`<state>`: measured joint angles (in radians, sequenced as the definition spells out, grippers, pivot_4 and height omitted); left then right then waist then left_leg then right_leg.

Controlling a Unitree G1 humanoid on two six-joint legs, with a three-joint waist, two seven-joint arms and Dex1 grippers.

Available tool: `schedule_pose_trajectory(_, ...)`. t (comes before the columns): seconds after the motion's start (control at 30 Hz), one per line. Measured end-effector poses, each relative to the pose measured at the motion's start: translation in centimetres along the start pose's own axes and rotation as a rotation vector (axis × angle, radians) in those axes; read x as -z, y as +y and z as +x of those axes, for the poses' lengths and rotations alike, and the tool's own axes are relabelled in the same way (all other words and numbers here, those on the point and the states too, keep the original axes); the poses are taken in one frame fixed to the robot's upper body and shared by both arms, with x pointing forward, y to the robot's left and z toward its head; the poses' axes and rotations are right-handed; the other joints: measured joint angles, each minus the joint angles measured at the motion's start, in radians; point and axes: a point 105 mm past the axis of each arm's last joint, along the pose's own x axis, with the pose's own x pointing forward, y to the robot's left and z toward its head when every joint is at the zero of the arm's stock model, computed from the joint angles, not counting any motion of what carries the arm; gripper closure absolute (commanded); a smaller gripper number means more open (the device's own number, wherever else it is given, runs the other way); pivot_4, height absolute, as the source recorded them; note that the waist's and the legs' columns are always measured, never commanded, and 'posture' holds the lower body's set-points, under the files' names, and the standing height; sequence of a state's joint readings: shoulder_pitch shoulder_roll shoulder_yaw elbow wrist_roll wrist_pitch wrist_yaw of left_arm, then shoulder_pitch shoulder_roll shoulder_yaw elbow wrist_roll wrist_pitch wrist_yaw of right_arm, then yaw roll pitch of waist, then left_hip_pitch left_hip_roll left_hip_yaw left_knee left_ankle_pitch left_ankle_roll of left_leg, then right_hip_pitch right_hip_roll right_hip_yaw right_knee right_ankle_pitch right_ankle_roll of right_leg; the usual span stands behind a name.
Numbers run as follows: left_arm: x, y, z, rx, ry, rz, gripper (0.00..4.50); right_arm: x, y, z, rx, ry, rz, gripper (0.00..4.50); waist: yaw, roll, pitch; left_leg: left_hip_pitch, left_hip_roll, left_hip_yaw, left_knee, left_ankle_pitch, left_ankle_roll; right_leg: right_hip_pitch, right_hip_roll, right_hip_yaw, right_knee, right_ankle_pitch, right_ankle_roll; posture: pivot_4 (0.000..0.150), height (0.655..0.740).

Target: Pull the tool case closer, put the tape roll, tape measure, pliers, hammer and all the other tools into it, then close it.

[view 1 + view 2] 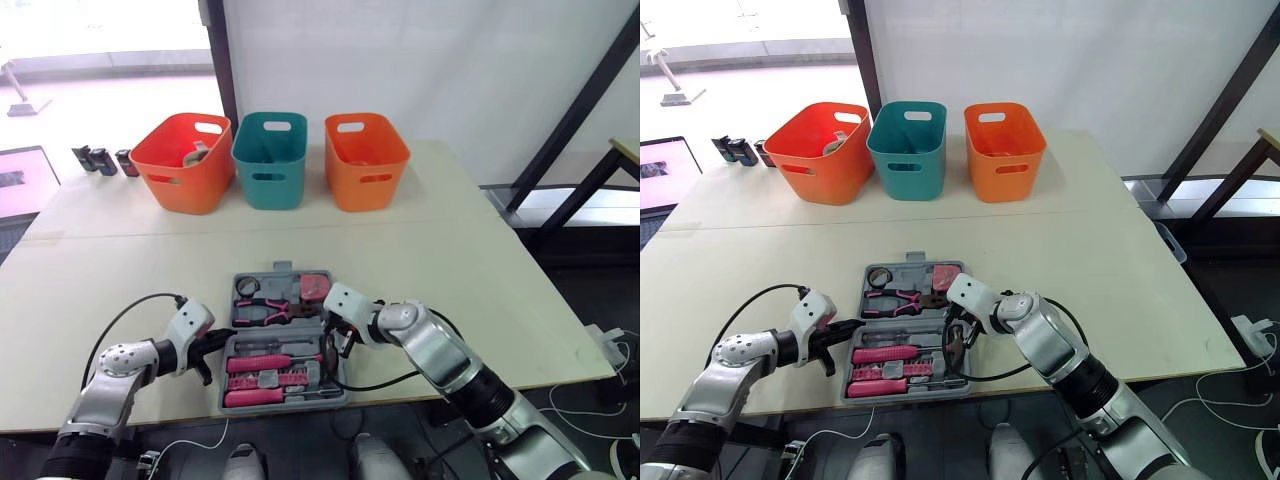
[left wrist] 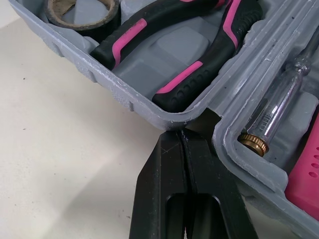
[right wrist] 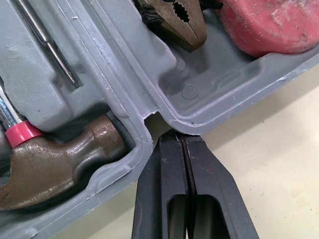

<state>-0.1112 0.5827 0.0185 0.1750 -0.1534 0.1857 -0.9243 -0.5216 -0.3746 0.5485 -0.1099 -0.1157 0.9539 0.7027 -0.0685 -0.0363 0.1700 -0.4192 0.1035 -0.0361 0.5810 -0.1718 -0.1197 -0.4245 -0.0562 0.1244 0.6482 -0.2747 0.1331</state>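
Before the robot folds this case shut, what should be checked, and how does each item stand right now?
1. The tape roll lies in the tool case: ok.
2. The pliers sit in their recess: ok.
3. The hammer head sits in its recess: ok.
4. The tape measure is in the case: ok.
5. The left hand and right hand are shut, tips at the hinge notches on either side: ok.
6. Nothing stands above the rim to block the lid: cannot tell.
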Motion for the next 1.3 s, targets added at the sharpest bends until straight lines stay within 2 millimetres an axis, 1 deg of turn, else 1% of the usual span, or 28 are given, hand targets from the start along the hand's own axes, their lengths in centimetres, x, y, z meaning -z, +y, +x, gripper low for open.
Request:
schedule_pose_trajectory(0.27, 0.0, 0.0, 0.1, -0.002, 0.000, 0.003, 4.47, 0.0, -0.1, 0.0, 0.003, -0.002, 0.001, 4.50, 0.000, 0.000, 0.000, 0.000, 0.000, 0.000, 0.000, 0.000, 0.000, 0.000, 0.000, 0.000, 0.000, 0.000, 0.000, 0.150, 0.7400)
schedule_pose_trajectory(0.67, 0.1, 0.2, -0.6, -0.014, 0.014, 0.015, 4.47, -0.1, -0.4, 0.0, 0.003, -0.019, -0.001, 4.50, -0.002, 0.000, 0.000, 0.000, 0.000, 0.000, 0.000, 0.000, 0.000, 0.000, 0.000, 0.000, 0.000, 0.000, 0.000, 0.150, 0.7400)
schedule_pose_trajectory(0.77, 0.0, 0.3, -0.9, -0.016, 0.021, 0.024, 4.47, 0.2, -0.7, -0.1, 0.007, -0.010, 0.011, 4.50, -0.002, 0.000, 0.000, 0.000, 0.000, 0.000, -0.001, 0.000, 0.000, -0.001, 0.000, 0.000, -0.001, 0.000, 0.000, 0.150, 0.7400)
schedule_pose_trajectory(0.83, 0.0, 0.4, -1.6, -0.019, 0.039, 0.035, 4.47, 0.6, -0.9, -0.7, 0.004, 0.001, 0.008, 4.50, 0.000, 0.000, 0.000, -0.004, 0.000, 0.000, -0.001, 0.000, 0.000, -0.004, 0.000, 0.000, -0.001, 0.000, 0.000, 0.150, 0.7400)
schedule_pose_trajectory(0.9, -0.4, 1.4, -3.1, -0.052, 0.048, 0.046, 4.47, 1.4, -1.7, -1.6, 0.019, 0.017, 0.018, 4.50, 0.002, -0.001, 0.001, -0.007, 0.000, 0.000, -0.001, 0.000, 0.000, -0.006, 0.000, 0.000, -0.001, 0.000, 0.000, 0.150, 0.7400)
schedule_pose_trajectory(0.97, -1.6, 2.9, -5.0, -0.102, 0.046, 0.079, 4.47, 2.8, -3.0, -2.7, 0.059, 0.045, 0.047, 4.50, 0.008, -0.001, 0.001, -0.008, 0.000, 0.000, -0.001, 0.000, 0.000, -0.007, 0.000, 0.000, -0.002, 0.000, 0.000, 0.150, 0.7400)
schedule_pose_trajectory(1.03, -3.5, 3.5, -6.4, -0.119, 0.004, 0.109, 4.47, 3.6, -4.0, -3.7, 0.091, 0.048, 0.083, 4.50, 0.011, -0.001, 0.002, -0.008, 0.000, 0.001, -0.001, 0.000, 0.000, -0.007, -0.001, 0.000, -0.003, 0.000, 0.000, 0.150, 0.7400)
schedule_pose_trajectory(1.07, -4.4, 3.4, -6.8, -0.102, -0.026, 0.117, 4.47, 3.7, -4.3, -4.1, 0.099, 0.041, 0.102, 4.50, 0.011, -0.001, 0.002, -0.008, 0.000, 0.001, -0.001, 0.000, 0.000, -0.007, -0.001, 0.000, -0.004, 0.000, 0.000, 0.150, 0.7400)
schedule_pose_trajectory(1.1, -5.1, 2.6, -7.0, -0.053, -0.069, 0.113, 4.47, 3.5, -4.4, -4.4, 0.097, 0.017, 0.128, 4.50, 0.010, -0.001, 0.002, -0.008, 0.000, 0.001, -0.001, 0.000, -0.001, -0.007, -0.001, 0.000, -0.004, 0.000, 0.000, 0.150, 0.7400)
schedule_pose_trajectory(1.17, -6.2, 0.0, -6.9, 0.094, -0.170, 0.081, 4.47, 2.7, -4.3, -5.0, 0.076, -0.060, 0.213, 4.50, 0.004, -0.001, 0.002, -0.008, 0.000, 0.001, -0.002, 0.000, -0.001, -0.006, -0.001, 0.000, -0.004, 0.000, 0.000, 0.150, 0.7400)
schedule_pose_trajectory(1.23, -5.9, -2.0, -6.4, 0.213, -0.218, 0.035, 4.47, 1.5, -3.6, -5.1, 0.030, -0.132, 0.277, 4.50, -0.002, -0.001, 0.002, -0.007, 0.000, 0.001, -0.003, 0.000, 0.000, -0.007, -0.001, 0.000, -0.004, 0.000, 0.000, 0.150, 0.7400)
schedule_pose_trajectory(1.3, -4.9, -3.1, -5.6, 0.273, -0.222, 0.001, 4.47, 0.9, -2.9, -5.0, -0.012, -0.165, 0.320, 4.50, -0.001, -0.001, 0.002, -0.007, 0.000, 0.001, -0.002, 0.000, 0.000, -0.007, 0.000, 0.000, -0.003, 0.000, 0.000, 0.150, 0.7400)
